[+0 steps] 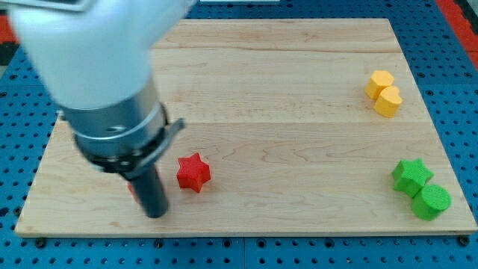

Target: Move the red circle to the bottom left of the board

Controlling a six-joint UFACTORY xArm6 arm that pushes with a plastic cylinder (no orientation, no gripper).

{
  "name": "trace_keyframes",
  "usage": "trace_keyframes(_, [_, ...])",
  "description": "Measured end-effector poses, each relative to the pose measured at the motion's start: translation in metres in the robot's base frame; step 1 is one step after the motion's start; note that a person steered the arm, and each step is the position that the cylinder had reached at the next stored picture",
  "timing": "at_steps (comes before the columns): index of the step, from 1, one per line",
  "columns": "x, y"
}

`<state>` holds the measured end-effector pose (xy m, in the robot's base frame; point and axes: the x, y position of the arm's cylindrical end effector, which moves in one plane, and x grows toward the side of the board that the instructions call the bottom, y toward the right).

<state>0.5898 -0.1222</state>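
Observation:
My tip (155,214) rests on the wooden board (284,90) near its bottom left corner. A thin sliver of a red block (131,187) shows just left of the rod; the arm hides the rest, so its shape cannot be made out. A red star (193,172) lies a little right of the rod and slightly above the tip, apart from it.
A yellow hexagon (379,82) and a second yellow block (388,101) touch each other at the upper right. A green star (411,175) and a green circle (431,202) sit together at the lower right. The arm's body covers the board's upper left.

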Motion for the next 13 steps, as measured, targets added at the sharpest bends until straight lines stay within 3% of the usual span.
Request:
trace_keyframes(2, [-0.01,0.05])
trace_keyframes(4, [-0.019,-0.04])
trace_keyframes(6, [-0.048,-0.001])
trace_keyframes(11, [-0.029,-0.098])
trace_keyframes(13, [-0.066,-0.09])
